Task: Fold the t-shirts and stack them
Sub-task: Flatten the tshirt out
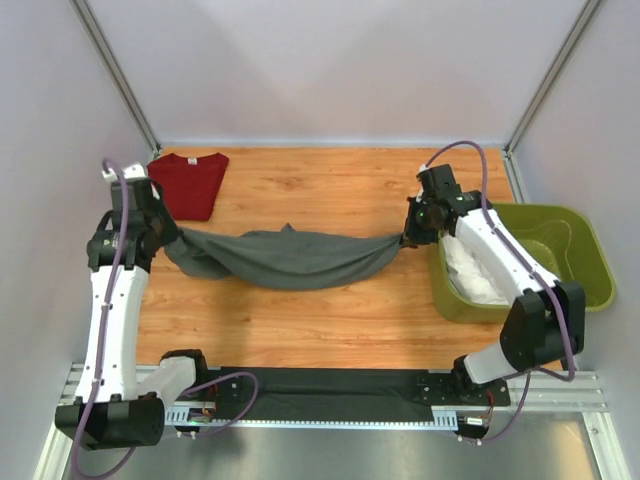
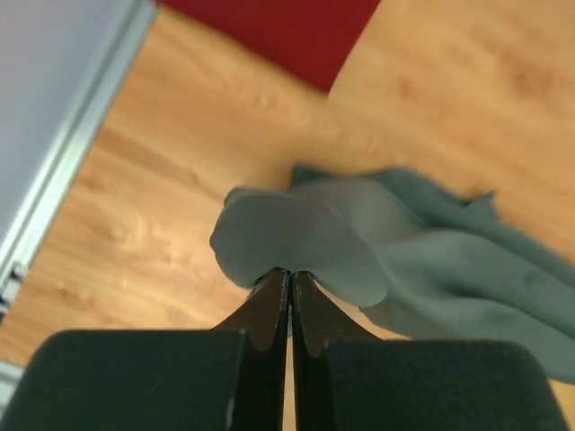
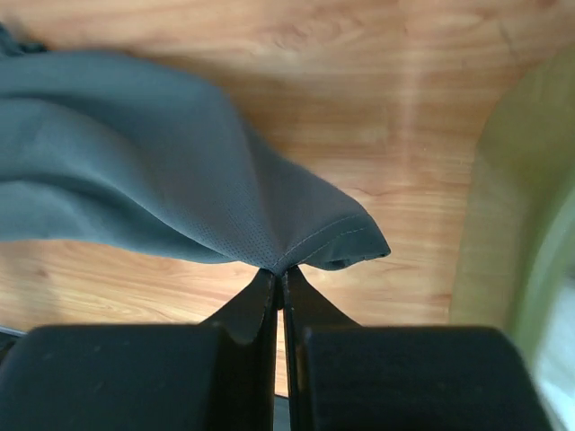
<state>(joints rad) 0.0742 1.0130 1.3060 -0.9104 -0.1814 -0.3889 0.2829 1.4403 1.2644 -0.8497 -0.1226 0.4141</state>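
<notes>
Two t-shirts show on the wooden table [image 1: 330,190]. At the far left corner the dark red t-shirt [image 1: 188,183] lies flat; its near left corner sits behind the left arm in the overhead view, and the left wrist camera catches only a slice of it, cut off by the top edge.

Just near of it, the left gripper [image 2: 289,274] has its fingers pressed together on a rounded fold at one end of the dark grey t-shirt [image 1: 285,258]. From above, this gripper is mostly hidden by its own wrist.

The grey tee stretches as a sagging band across the middle of the table from one gripper to the other. It is so bunched that its sleeves and neck cannot be made out (a small point of cloth sticks up along its far edge). Whether its middle rests on the wood cannot be told from above.

At its right end, the right gripper [image 3: 278,274] pinches a stitched hem corner, fingers nearly touching.

Beside that, at the table's right edge, stands the olive-green plastic basket [image 1: 590,260], blurred and cropped in the right wrist view. White cloth [image 1: 475,275] lies inside, partly covered by the right arm.
</notes>
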